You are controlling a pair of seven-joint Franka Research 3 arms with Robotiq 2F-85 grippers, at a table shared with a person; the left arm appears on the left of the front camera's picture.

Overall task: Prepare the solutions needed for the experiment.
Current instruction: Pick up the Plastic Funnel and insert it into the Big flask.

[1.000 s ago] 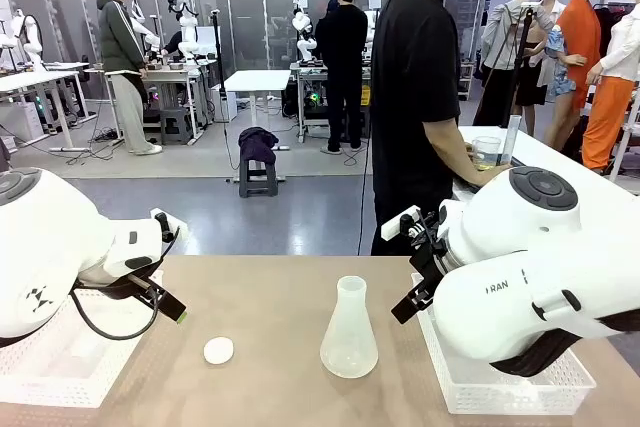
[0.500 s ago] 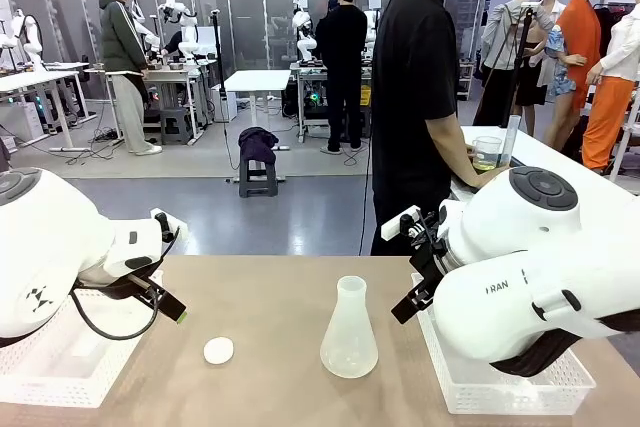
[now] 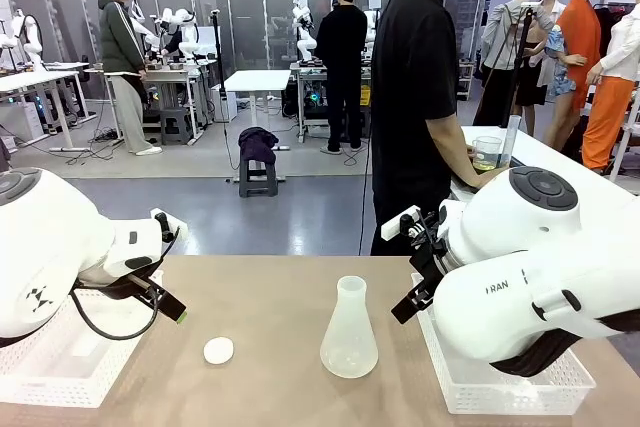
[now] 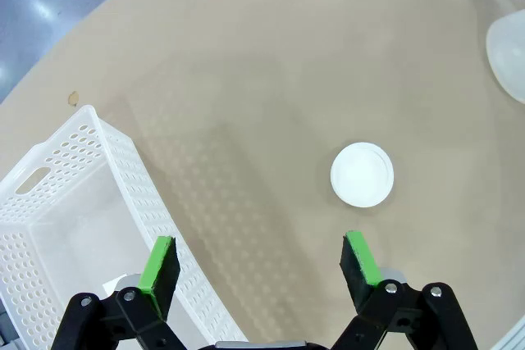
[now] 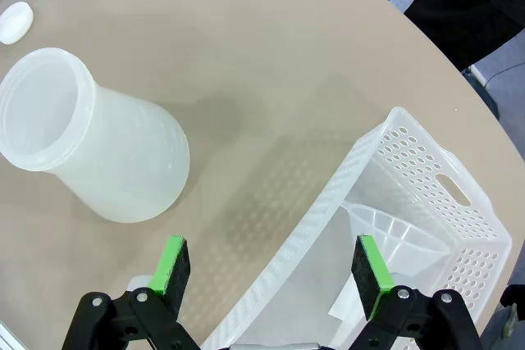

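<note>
Hovering jaws-apart: left gripper (image 4: 258, 264) near cap (image 4: 362, 175), right gripper (image 5: 271, 275) over basket (image 5: 328, 202) rim beside flask (image 5: 107, 153).

White arms (image 3: 50, 237), black jaws, green pads (image 4: 160, 261)

Looks like a robotics lab, big open hall: grey floor (image 3: 290, 212), white benches (image 3: 257, 80), cables (image 3: 100, 137) trailing around, people (image 3: 342, 47) standing at workstations, and a flask (image 3: 349, 337) on the surface (image 3: 270, 297) between two white robot arms (image 3: 530, 287).
</note>
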